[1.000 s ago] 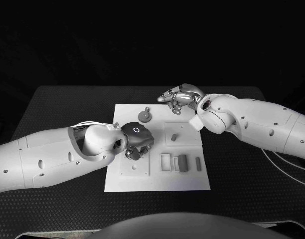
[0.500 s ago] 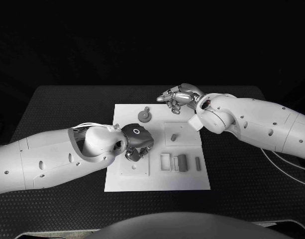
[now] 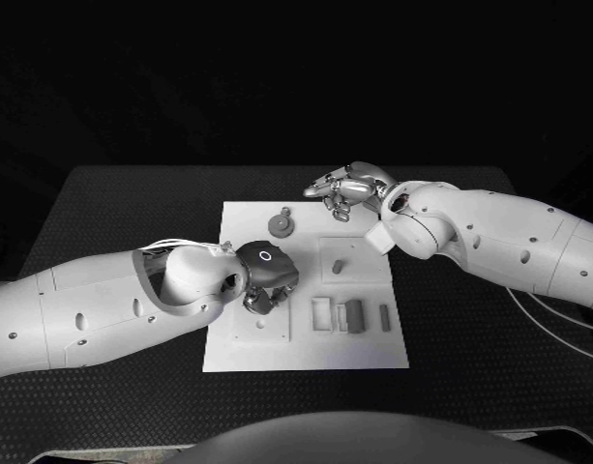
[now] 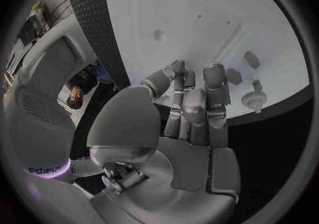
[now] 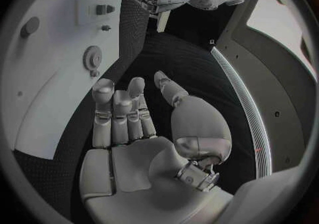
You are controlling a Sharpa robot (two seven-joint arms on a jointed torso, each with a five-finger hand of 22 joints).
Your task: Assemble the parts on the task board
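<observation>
The left hand [image 3: 263, 282] hangs over the task board [image 3: 248, 354], fingers bent, holding nothing I can see. It should go down slowly. The gear part [image 3: 282, 226] sits between both hands — the right hand [image 3: 350, 186], just past the board's far edge, is open and empty.

Dim, dark surround, fisheye-bent wrist views
</observation>
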